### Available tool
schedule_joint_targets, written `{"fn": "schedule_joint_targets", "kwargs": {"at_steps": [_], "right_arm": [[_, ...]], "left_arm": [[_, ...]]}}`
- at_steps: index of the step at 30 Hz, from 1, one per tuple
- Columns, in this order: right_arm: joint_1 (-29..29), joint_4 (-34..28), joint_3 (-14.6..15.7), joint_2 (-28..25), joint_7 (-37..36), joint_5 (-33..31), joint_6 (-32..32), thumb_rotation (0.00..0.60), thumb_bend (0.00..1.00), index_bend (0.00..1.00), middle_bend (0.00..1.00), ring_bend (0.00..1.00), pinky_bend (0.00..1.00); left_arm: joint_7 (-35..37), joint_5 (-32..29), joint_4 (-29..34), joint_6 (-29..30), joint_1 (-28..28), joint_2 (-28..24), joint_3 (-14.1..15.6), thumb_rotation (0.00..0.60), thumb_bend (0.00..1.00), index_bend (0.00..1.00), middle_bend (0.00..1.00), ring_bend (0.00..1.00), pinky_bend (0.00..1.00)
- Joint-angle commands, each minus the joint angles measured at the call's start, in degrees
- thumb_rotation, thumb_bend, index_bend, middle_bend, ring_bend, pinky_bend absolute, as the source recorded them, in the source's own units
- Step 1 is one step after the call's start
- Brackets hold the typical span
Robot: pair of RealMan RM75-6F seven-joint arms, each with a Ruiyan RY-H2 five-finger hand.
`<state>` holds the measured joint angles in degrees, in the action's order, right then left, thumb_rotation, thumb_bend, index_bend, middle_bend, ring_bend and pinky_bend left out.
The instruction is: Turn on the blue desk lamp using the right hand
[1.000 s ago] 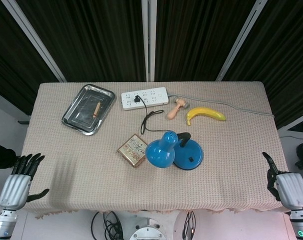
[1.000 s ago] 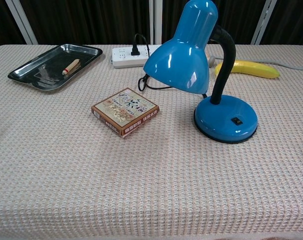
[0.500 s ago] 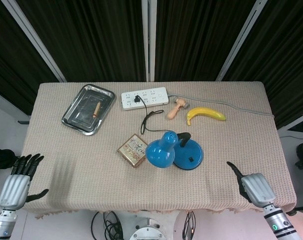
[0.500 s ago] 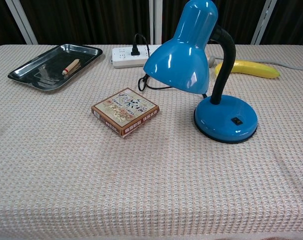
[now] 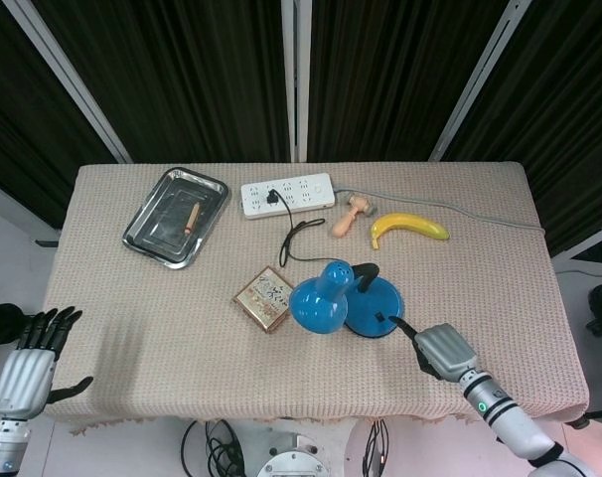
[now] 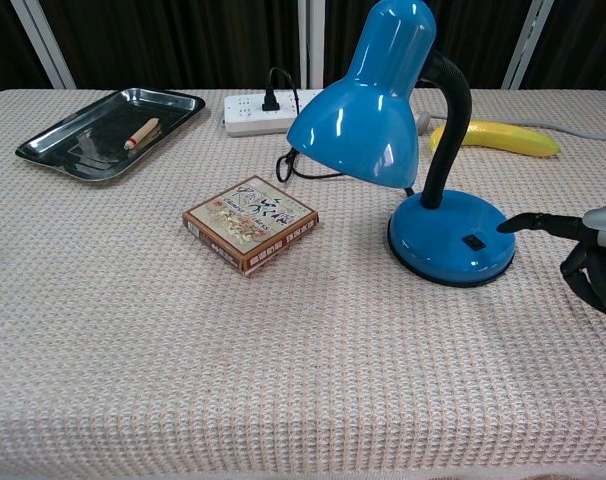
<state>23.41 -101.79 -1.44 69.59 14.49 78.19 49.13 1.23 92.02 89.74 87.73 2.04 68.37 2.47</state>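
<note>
Your right hand (image 5: 442,349) has swept in from the table's right edge; one finger extended, the rest curled, tip at the blue desk lamp (image 6: 408,150) base mid-table, near its switch (image 6: 472,241). Press next.

A steel tray (image 5: 150,231) holding a wooden peg (image 5: 192,218), power strip (image 5: 306,189), banana (image 5: 408,228), and small box (image 5: 267,297).

The printed small box (image 6: 250,223) carries lettering too small to read; nothing else is legible
</note>
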Motion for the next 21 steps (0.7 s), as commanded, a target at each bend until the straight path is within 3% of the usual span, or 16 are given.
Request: {"fn": "schedule_joint_targets", "kwargs": {"at_steps": [1, 21], "right_arm": [[2.1, -0.2, -0.7, 1.8, 2.4, -3.3, -2.1, 0.6, 1.0, 0.0, 0.88, 0.86, 0.85], [4.9, 0.0, 1.1, 4.1, 6.5, -9.0, -0.5, 0.6, 1.0, 0.0, 0.88, 0.86, 0.85]], "left_arm": [[0.3, -0.2, -0.1, 0.1, -0.1, -0.1, -0.1, 0.6, 0.0, 0.09, 0.05, 0.0, 0.0], [0.8, -0.5, -0.6, 0.1, -0.4, -0.2, -0.1, 0.6, 0.0, 0.09, 0.05, 0.0, 0.0]]}}
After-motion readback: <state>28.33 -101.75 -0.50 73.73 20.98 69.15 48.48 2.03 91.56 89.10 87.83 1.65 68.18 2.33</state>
